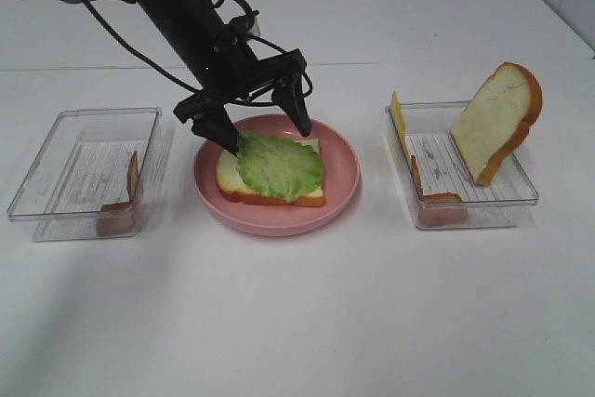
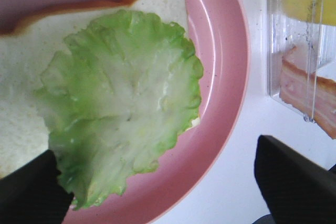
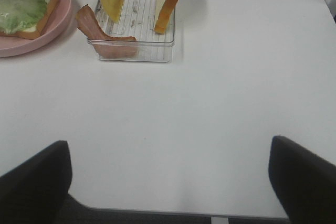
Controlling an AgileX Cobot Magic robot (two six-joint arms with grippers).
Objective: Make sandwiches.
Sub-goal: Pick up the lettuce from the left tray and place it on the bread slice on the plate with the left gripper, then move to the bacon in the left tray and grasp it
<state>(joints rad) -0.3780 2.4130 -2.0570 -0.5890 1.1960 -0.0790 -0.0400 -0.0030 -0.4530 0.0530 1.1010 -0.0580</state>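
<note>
A slice of white bread (image 1: 226, 179) with a ruffled green lettuce leaf (image 1: 279, 166) on top lies on the round pink plate (image 1: 342, 170). My left gripper (image 1: 267, 135) is open just above the plate's far side, with its left fingertip at the lettuce's edge. The left wrist view shows the lettuce's edge raised against the left finger. My right gripper (image 3: 170, 182) is open and empty over bare table, well short of the right tray (image 3: 136, 51). It is out of the exterior view.
The clear right tray (image 1: 521, 194) holds an upright bread slice (image 1: 497, 123), a yellow cheese slice (image 1: 398, 116) and bacon (image 1: 437, 200). The clear left tray (image 1: 56, 183) holds a bacon strip (image 1: 131, 183). The table's front edge lies near the right gripper.
</note>
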